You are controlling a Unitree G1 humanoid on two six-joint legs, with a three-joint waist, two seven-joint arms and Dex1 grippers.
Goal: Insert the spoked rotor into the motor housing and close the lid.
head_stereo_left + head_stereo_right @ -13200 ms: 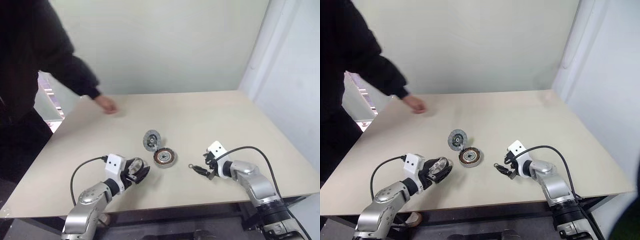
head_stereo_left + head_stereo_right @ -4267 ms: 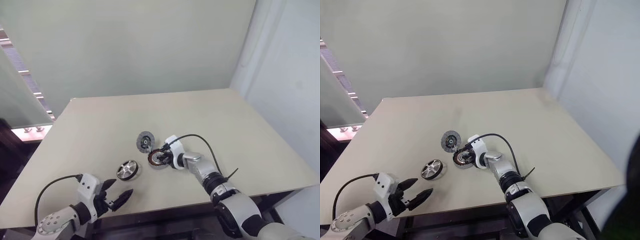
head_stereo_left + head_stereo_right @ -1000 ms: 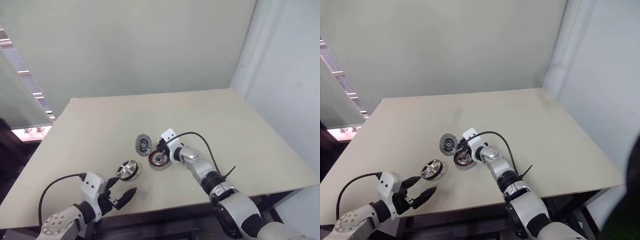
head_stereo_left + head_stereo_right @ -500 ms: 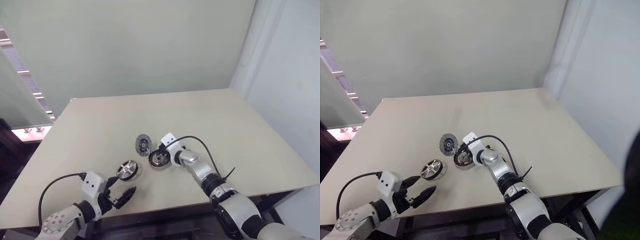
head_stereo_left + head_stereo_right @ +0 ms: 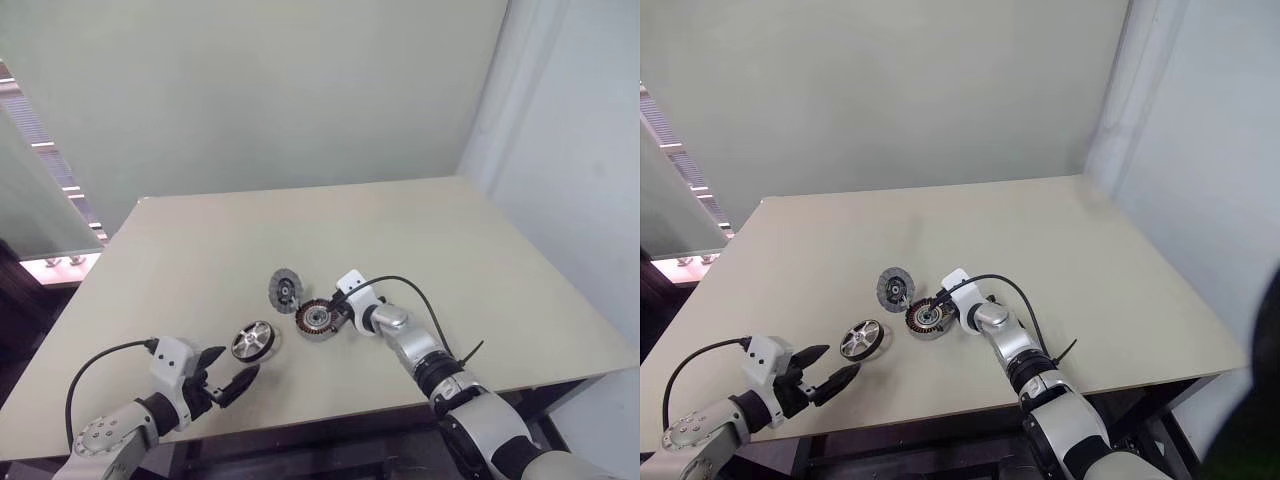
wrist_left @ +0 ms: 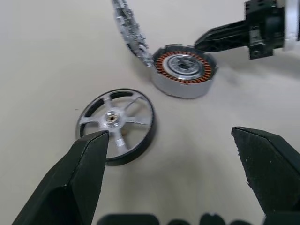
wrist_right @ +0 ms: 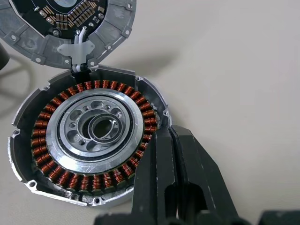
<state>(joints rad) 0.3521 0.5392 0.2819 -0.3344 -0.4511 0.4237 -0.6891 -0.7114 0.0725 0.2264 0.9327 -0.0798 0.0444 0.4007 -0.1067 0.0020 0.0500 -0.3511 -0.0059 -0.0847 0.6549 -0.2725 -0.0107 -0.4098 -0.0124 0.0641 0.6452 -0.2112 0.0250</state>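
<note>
black fingers of your left gripper [image 5: 228, 383] stand wide apart, holding nothing, just short of the rotor [image 5: 252, 340], which lies flat, spokes up. beyond it the housing [image 5: 317, 319] sits windings up; your right gripper [image 7: 165, 140], fingers together, touches its rim. the lid [image 5: 284, 289] tilts up behind it.
</note>
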